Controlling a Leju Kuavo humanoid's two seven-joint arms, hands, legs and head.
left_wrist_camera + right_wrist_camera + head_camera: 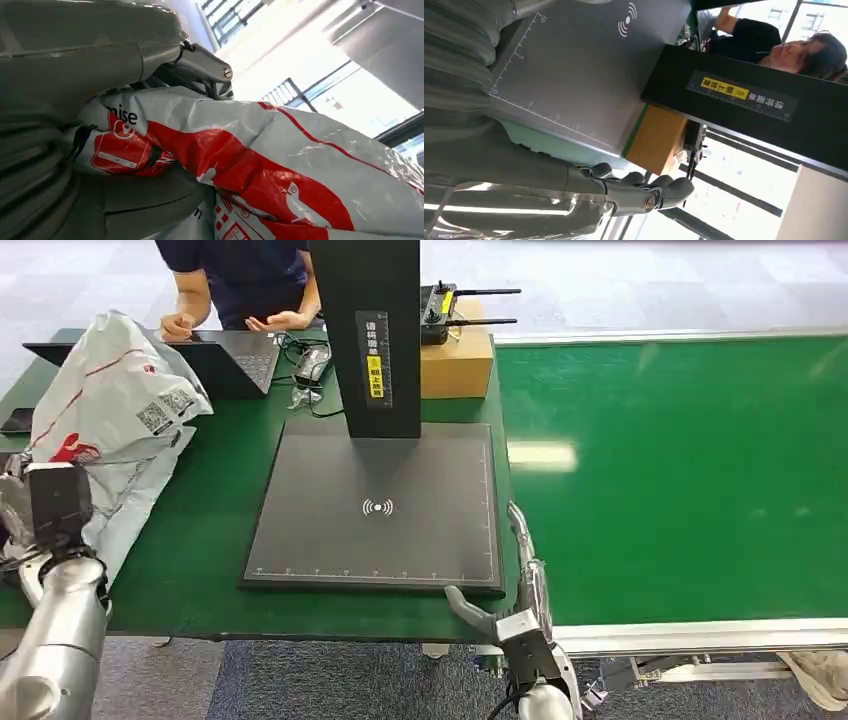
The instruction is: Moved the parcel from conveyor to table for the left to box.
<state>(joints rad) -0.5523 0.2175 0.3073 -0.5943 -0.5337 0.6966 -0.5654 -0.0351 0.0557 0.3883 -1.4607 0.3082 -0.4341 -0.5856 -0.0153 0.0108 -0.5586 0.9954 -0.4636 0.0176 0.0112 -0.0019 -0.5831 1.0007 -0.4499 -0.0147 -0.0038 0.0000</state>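
Grey-white plastic with red print marks the parcel (115, 410), a soft mailer bag held up above the left end of the green table (215, 540), its upper part raised and its lower folds hanging toward the tabletop. The left robot hand (165, 65) grips it at the lower end; in the left wrist view the thumb and dark fingers (210, 75) press into the crumpled film beside the red logo. The right robot hand (515, 575) is at the table's front edge, between the dark scanning pad (380, 505) and the green conveyor (680, 470), fingers extended and spread, holding nothing. The pad's black upright column (375, 330) carries a yellow label. Behind it a brown cardboard box (458, 360) stands closed, with a black antenna-fitted controller (440, 310) on top; what the box contains cannot be seen. At the far side a person (245, 280) sits with both hands at an open laptop (215, 355), and what appears to be a cabled handheld scanner (312, 365) lies beside it.
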